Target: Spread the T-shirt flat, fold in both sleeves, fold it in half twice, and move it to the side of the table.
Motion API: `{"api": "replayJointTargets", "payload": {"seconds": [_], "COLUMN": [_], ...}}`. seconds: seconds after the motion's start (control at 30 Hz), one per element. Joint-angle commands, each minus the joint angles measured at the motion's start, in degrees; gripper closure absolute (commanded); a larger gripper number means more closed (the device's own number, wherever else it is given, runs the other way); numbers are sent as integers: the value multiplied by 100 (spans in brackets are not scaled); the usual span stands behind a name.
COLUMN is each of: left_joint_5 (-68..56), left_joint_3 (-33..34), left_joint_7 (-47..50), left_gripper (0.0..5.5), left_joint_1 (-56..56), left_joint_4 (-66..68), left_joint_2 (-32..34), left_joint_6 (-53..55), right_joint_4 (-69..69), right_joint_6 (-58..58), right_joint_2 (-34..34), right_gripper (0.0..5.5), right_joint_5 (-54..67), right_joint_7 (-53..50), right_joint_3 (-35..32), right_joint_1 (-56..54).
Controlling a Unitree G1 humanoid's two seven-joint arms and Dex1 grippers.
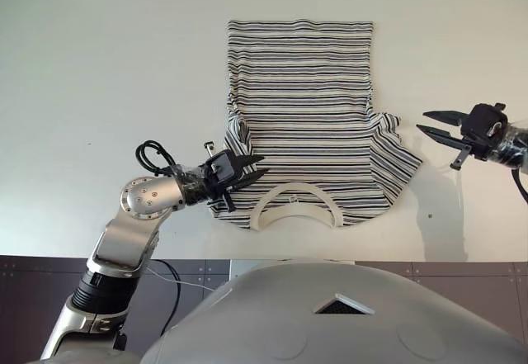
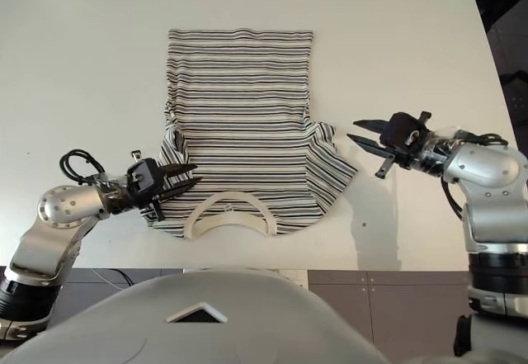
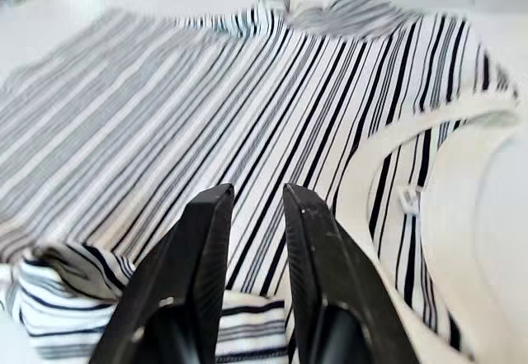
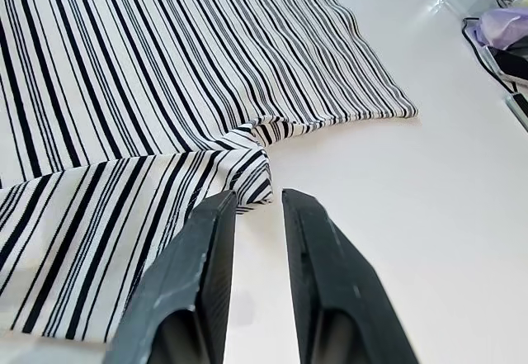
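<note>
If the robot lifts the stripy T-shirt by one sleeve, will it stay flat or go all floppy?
Probably floppy: the T-shirt already bunches at its sleeve, so it would likely droop from the left claw. It looks thin and light. Pushed, it would probably crumple rather than slide whole across the table.

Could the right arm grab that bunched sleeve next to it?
Probably yes. The right end effector is open, level with the sleeve and just beside it, and nothing stands between them.
</note>
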Motion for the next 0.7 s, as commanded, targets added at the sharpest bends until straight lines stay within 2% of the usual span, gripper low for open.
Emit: {"api": "replayJointTargets", "payload": {"seconds": [0.03, 0.13, 0.3, 0.5, 0.7], "left_joint_5": [-648, 29, 1253, 1543, 1884], "left_joint_3": [659, 1029, 817, 531, -261], "left_joint_7": [184, 766, 1377, 1687, 1383], "left_gripper": [442, 442, 442, 442, 442], "left_joint_1": [-231, -450, -144, -892, -1253], "left_joint_4": [-21, 811, 1563, 2508, 2907], "left_joint_2": [-120, -125, -208, -680, -926], "left_joint_6": [356, -102, -1188, -1356, -1096], "right_joint_4": [-289, -370, -721, -785, -660], "right_joint_6": [322, 796, 1916, 2486, 2818], "right_joint_2": [276, 619, 1023, 1093, 1044], "right_gripper": [449, 449, 449, 449, 449], "right_joint_5": [224, 510, 1430, 1684, 1726], "right_joint_7": [-331, -716, -870, -869, -802], "right_joint_3": [-321, -657, -1013, -935, -870], "right_joint_1": [529, 1087, 1738, 1811, 1796]}}
